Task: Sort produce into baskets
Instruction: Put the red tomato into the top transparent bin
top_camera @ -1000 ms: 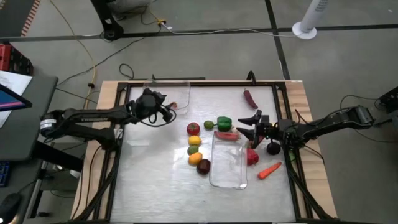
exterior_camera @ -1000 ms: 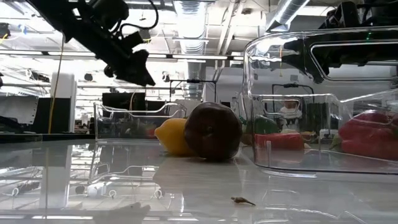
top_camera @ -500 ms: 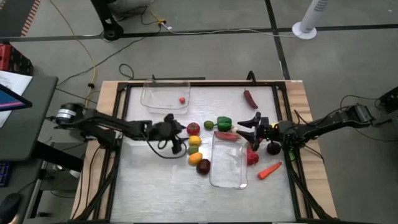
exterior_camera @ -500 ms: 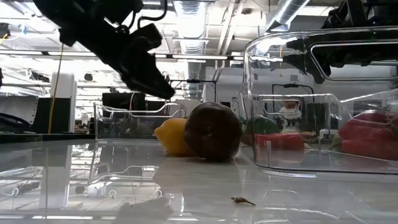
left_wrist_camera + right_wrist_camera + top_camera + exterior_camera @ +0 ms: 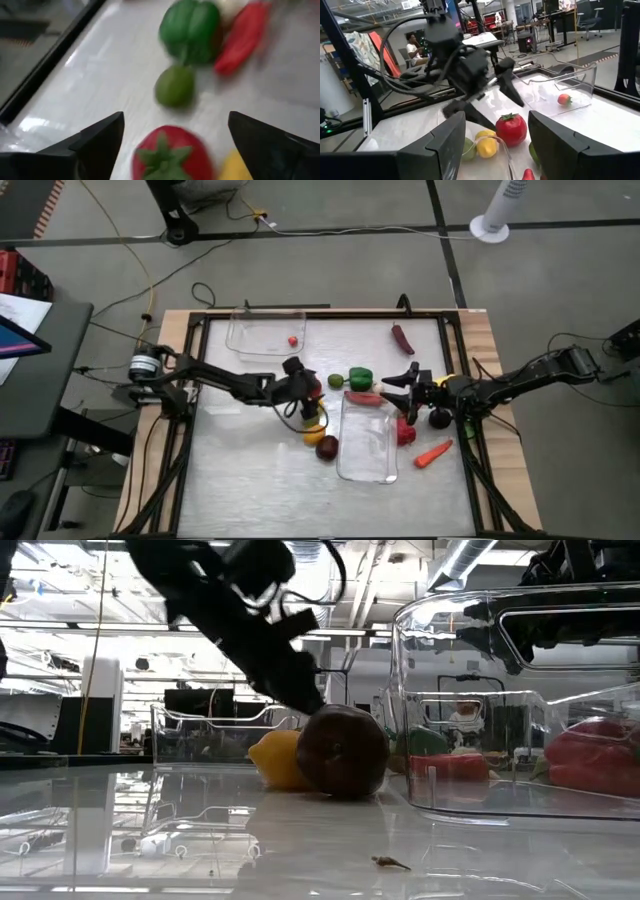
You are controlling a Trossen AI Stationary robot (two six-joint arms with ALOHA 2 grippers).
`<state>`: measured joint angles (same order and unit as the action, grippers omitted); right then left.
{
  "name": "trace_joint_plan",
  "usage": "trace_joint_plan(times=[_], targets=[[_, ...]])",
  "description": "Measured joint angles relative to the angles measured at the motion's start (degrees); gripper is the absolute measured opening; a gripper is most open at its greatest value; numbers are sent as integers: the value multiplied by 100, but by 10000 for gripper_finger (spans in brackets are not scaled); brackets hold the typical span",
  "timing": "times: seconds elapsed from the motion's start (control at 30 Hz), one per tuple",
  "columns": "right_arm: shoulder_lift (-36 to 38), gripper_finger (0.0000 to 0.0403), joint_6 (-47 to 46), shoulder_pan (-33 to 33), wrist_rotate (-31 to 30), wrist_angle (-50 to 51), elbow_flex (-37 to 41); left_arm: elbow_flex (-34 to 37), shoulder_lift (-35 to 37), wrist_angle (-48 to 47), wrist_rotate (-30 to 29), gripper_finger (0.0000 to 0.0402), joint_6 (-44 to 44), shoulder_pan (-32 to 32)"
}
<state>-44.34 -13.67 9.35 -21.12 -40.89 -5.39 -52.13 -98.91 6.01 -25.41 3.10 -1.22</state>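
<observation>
My left gripper (image 5: 306,386) stands open, slanting down over the red tomato (image 5: 167,156); its fingers stand on either side of the tomato without touching it. Beyond the tomato lie a small green round piece (image 5: 174,86), a green pepper (image 5: 361,378) and a red chili (image 5: 365,397). Yellow (image 5: 314,414), orange (image 5: 313,435) and maroon (image 5: 343,750) round pieces rest on the table nearer the front. One clear basket (image 5: 266,332) at the far left holds a small red piece (image 5: 293,340). My right gripper (image 5: 398,383) hangs open by the far end of the other basket (image 5: 368,442).
A dark red chili (image 5: 401,338) lies at the far right. An orange carrot (image 5: 433,453) lies right of the near basket, and a red piece (image 5: 405,432) shows at that basket's right wall. A black frame (image 5: 190,380) borders the white table. A person (image 5: 411,47) sits in the room beyond.
My left gripper has left the far-left basket and swung toward the table's right and near edge, sinking as it went, until its fingers came to stand around the tomato. The small red piece lies uncovered in that basket.
</observation>
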Motion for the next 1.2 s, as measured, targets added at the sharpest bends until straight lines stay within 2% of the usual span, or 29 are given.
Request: trace_joint_plan(times=[0.1, 0.3, 0.53, 0.7, 0.8, 0.93, 1.07, 1.2], targets=[[-2, 244, -1, 15, 1, 14, 0, -222, -195, -632, -81, 355, 312, -158], [-2, 244, 2, 85, 2, -26, 0, -243, -251, -1179, 480, 330, 852, -350], [0, 244, -26, 85, 2, -29, 1, -256, -232, -1599, 563, 261, 918, -321], [-2, 244, -44, 85, 2, -28, 2, -239, 17, -1819, 550, 256, 701, -207], [0, 244, -42, 83, 2, -31, 0, -358, 459, -1944, 263, 261, 452, -140], [0, 244, -42, 83, 2, -52, 2, -414, 1218, -2016, -427, 279, 46, -86], [0, 244, -42, 83, 2, -37, 2, -419, 1995, -2095, -1112, 278, -182, -299], [0, 244, -42, 83, 2, -29, 1, -275, 2517, -2200, -1169, 275, -185, -755]])
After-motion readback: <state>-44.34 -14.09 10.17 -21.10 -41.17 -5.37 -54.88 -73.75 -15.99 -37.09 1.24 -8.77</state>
